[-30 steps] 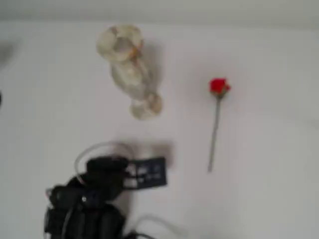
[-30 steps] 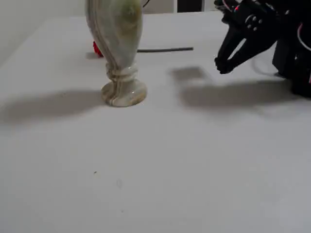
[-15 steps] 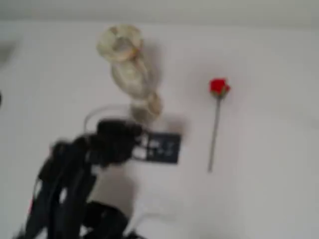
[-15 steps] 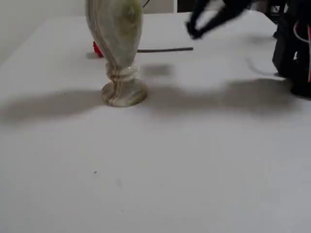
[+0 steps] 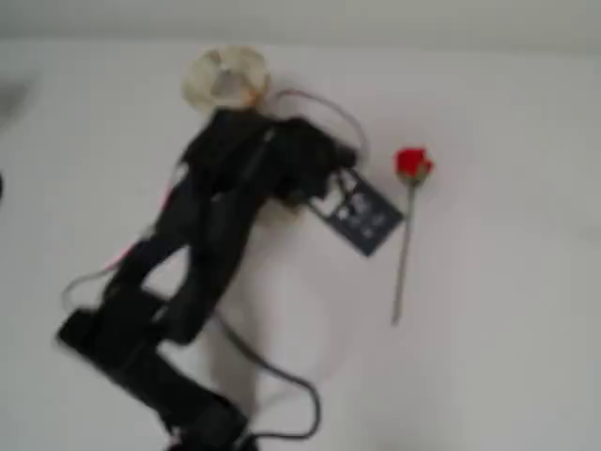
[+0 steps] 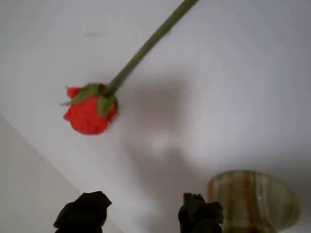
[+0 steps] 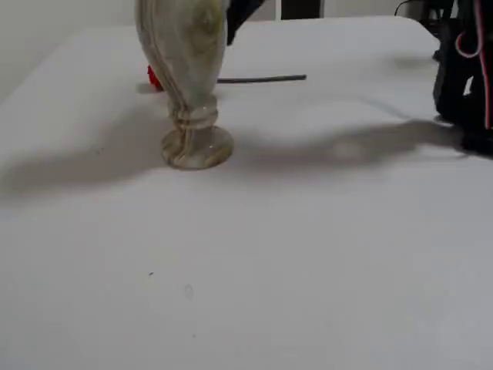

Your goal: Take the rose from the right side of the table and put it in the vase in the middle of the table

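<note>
In a fixed view from above, the black arm (image 5: 197, 254) reaches across the white table (image 5: 507, 282) and covers most of the vase (image 5: 225, 77); only the vase's cream mouth shows past the arm's far end. The rose (image 5: 407, 218) lies flat on the table to the right of the vase, apart from it, red head toward the far edge and stem running back toward the near edge. A blurred dark plate on the arm sits between vase and rose, and the fingertips cannot be made out here.

In the wrist view, the gripper (image 6: 141, 213) shows as two dark fingertips at the bottom edge with a clear gap between them, holding nothing. The rose (image 6: 90, 110) lies beyond them, its stem cut off at the top edge. The vase's foot sits to the right of the fingertips, partly cropped.

In a fixed view from the side, the vase (image 7: 187, 85) stands upright, its mouth cut off by the top edge. It hides most of the rose (image 7: 258, 79); only a red sliver and the stem show behind it.
</note>
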### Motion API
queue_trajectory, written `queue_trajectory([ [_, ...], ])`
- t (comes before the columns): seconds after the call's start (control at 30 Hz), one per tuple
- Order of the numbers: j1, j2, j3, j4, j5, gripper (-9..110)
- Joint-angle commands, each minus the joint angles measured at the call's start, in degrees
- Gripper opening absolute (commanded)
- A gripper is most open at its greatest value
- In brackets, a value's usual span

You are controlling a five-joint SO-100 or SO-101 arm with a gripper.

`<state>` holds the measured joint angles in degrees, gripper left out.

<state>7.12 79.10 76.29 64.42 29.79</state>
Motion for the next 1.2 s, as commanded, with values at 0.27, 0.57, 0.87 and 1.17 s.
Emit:
queue_trajectory([
  [0.27, 7.38, -48.34, -80.42, 29.00, 16.00, 27],
  [0.57, 5.54, -55.81, -87.28, 28.48, 20.48, 25],
  [0.87, 6.77, -58.18, -84.64, 24.70, 22.32, 23],
  [1.17, 8.96, -60.21, -82.27, 19.69, 21.53, 22],
])
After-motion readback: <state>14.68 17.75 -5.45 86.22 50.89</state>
